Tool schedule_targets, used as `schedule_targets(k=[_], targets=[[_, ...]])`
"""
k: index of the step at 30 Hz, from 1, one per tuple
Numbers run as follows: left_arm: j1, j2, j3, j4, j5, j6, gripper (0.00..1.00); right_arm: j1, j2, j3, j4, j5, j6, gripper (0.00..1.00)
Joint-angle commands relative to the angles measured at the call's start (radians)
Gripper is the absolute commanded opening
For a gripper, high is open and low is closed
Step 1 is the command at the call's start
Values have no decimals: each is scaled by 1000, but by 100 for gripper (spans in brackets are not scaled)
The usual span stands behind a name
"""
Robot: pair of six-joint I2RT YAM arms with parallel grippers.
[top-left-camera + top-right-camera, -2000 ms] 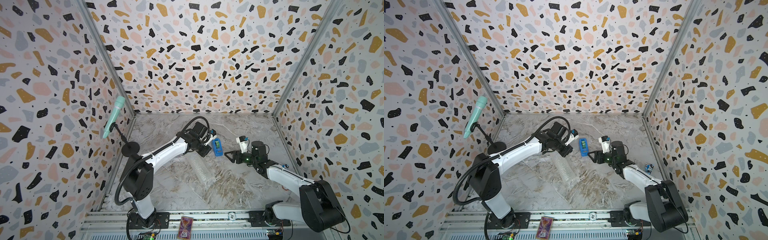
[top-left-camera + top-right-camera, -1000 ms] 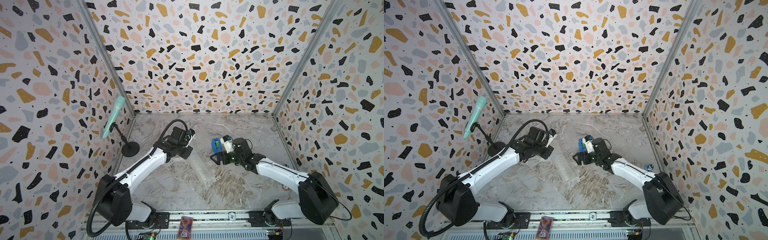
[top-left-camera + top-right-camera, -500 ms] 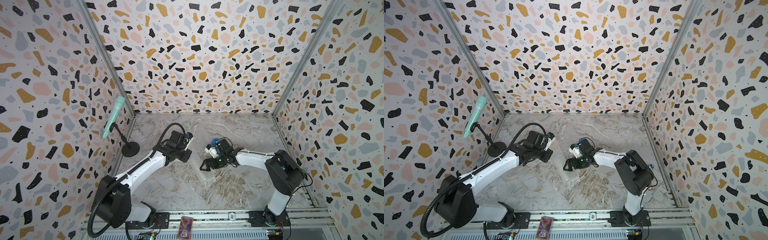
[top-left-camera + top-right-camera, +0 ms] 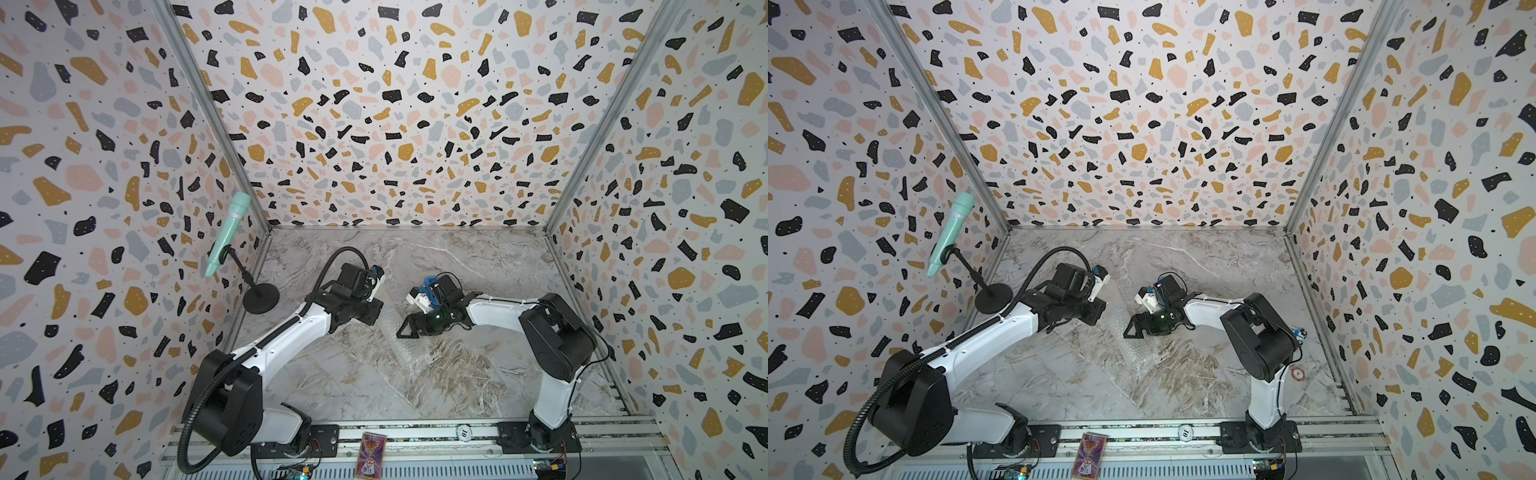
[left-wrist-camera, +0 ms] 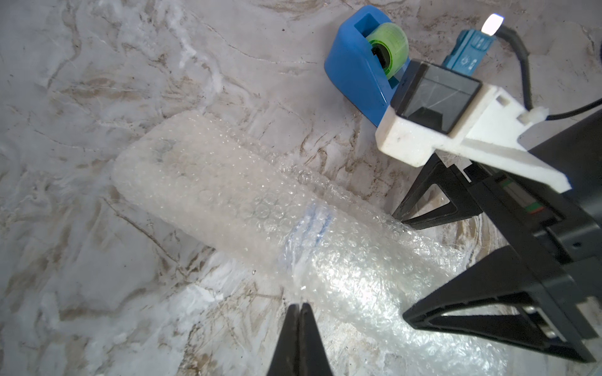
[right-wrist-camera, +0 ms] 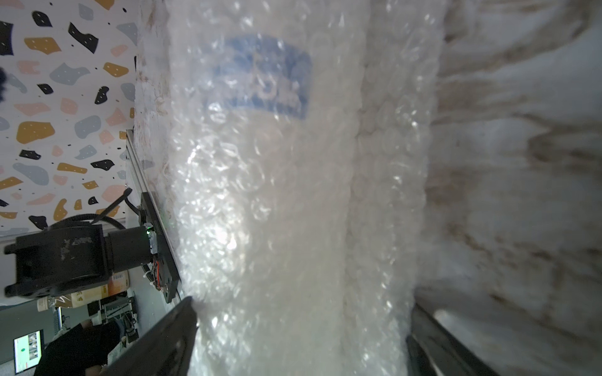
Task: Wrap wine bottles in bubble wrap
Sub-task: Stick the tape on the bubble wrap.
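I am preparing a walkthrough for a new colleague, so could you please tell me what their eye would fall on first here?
The speckled walls around the marble table strike first, with a mint-green microphone on a stand by the left one. Mid-table, a bottle rolled in bubble wrap lies between the wide jaws of the right claw, a blue tape dispenser close by.

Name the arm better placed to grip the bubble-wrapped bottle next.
Right. The right gripper has its jaws open on either side of the slim clear bottle rolled in clear bubble wrap. The left gripper is shut and holds nothing.
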Motion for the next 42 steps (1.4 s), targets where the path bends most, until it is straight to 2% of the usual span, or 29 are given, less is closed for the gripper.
schedule_targets(k=[1, 6, 10, 17, 21, 26, 33, 37, 42], targets=[[19, 5, -24, 59, 40, -52, 0, 13, 10, -22, -41, 12, 6, 88], [78, -8, -36, 65, 112, -89, 0, 53, -2, -21, -64, 89, -10, 82], [152, -22, -33, 38, 169, -95, 0, 102, -17, -4, -98, 201, -37, 77], [265, -24, -2, -37, 275, -80, 0, 216, -18, 66, -209, 503, -114, 66], [286, -27, 32, -76, 314, -66, 0, 283, -12, 104, -254, 681, -176, 60], [297, -13, 58, -85, 390, -92, 0, 337, -44, 77, -200, 855, -265, 53], [299, 21, 63, -68, 462, -128, 0, 378, -130, -22, -39, 938, -418, 53], [299, 46, 52, 43, 538, -228, 0, 388, -164, -76, 44, 931, -479, 53], [296, 126, 106, 140, 588, -359, 0, 398, -174, -117, 103, 924, -507, 53]])
